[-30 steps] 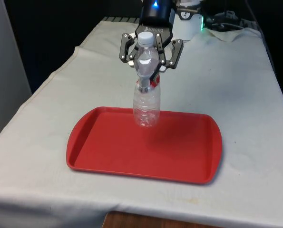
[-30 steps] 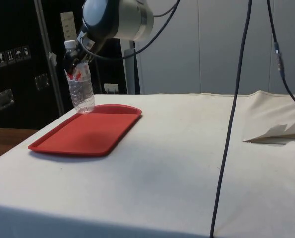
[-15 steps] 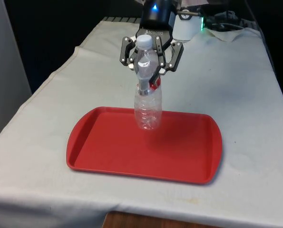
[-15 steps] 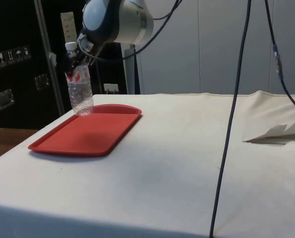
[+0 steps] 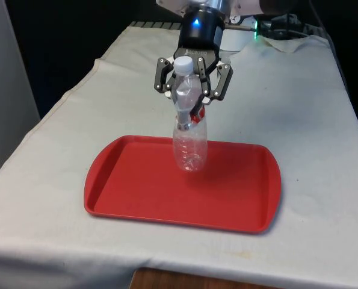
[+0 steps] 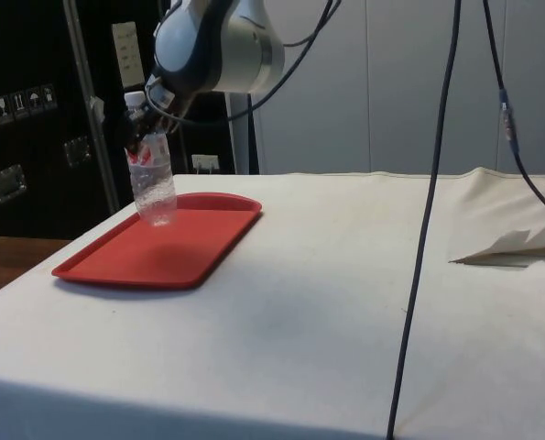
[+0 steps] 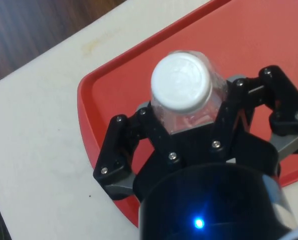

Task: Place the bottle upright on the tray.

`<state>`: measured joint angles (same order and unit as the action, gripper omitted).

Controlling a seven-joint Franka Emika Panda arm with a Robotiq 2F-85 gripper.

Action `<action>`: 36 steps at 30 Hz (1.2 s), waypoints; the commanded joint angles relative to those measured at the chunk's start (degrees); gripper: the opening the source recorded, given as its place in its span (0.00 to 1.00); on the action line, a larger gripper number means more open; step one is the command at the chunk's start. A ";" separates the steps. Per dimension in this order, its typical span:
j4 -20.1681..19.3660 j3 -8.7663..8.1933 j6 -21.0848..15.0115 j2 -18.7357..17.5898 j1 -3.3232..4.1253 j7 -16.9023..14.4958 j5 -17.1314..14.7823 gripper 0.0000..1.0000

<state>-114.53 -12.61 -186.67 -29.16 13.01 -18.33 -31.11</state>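
Front view: the gripper has its jaws closed on the upper body of the clear bottle, below the white cap, so the base hangs free to land flat. The bottle is over the red tray's far half, slightly tilted. The arm reaches down from above the tray's far edge.

A white cloth covers the table and hangs over its near edge at the bottom of the front view. In the side view, two dark cables hang down at the right, a fold of cloth lies at the far right, and dark cabinets stand at the upper left.
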 commanded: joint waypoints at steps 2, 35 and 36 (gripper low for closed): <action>0.46 1.66 -0.80 -0.11 -0.97 0.11 -0.17 0.32; 2.12 1.09 -7.33 -4.87 -0.46 3.15 0.23 0.32; 2.06 0.97 -7.28 -4.87 -0.40 3.15 0.17 0.32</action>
<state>-112.59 -12.32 -193.60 -34.09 13.01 -15.30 -31.11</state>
